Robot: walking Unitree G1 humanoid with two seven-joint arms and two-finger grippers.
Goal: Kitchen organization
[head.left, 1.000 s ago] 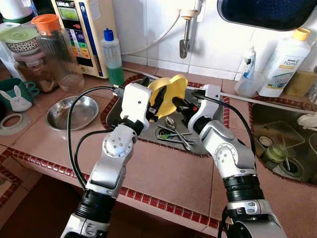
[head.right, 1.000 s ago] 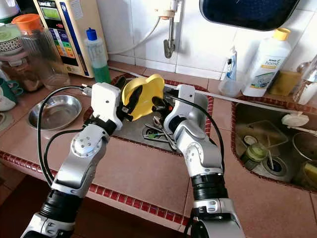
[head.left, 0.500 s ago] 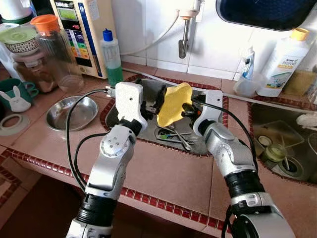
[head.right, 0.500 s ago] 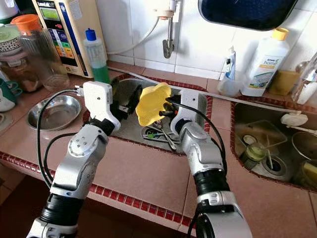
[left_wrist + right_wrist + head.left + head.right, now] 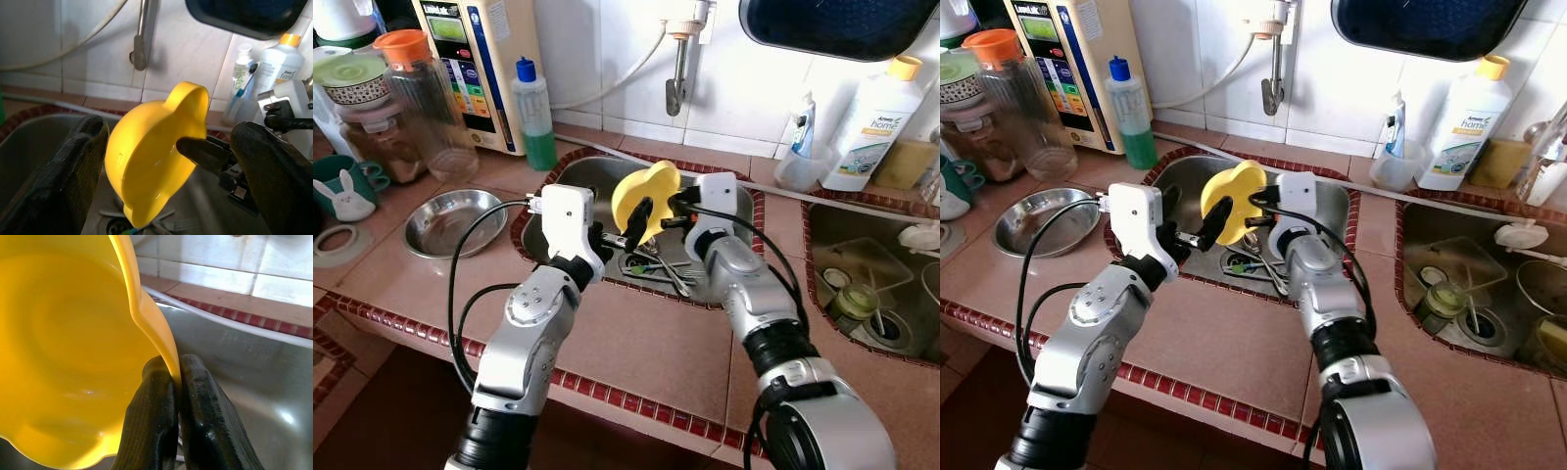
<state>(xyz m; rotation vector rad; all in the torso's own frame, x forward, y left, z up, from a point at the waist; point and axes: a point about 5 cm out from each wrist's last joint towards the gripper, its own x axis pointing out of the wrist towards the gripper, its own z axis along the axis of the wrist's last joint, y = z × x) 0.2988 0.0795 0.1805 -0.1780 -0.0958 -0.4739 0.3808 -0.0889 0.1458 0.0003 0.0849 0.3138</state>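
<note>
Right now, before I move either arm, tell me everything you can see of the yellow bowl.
The yellow bowl looks like smooth, glossy plastic, round with small ear-like tabs on its rim. It is empty, with a wet sheen inside, and is held tipped on edge above the steel sink, over the loose cutlery lying there. The right gripper pinches its rim, one jaw inside and one outside. The left gripper faces it with jaws spread wide, not touching it.

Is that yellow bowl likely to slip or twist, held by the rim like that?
Probably light: the right tool holds the yellow bowl by a thin rim alone. It looks glossy and wet inside, so it may slip or swivel.
</note>
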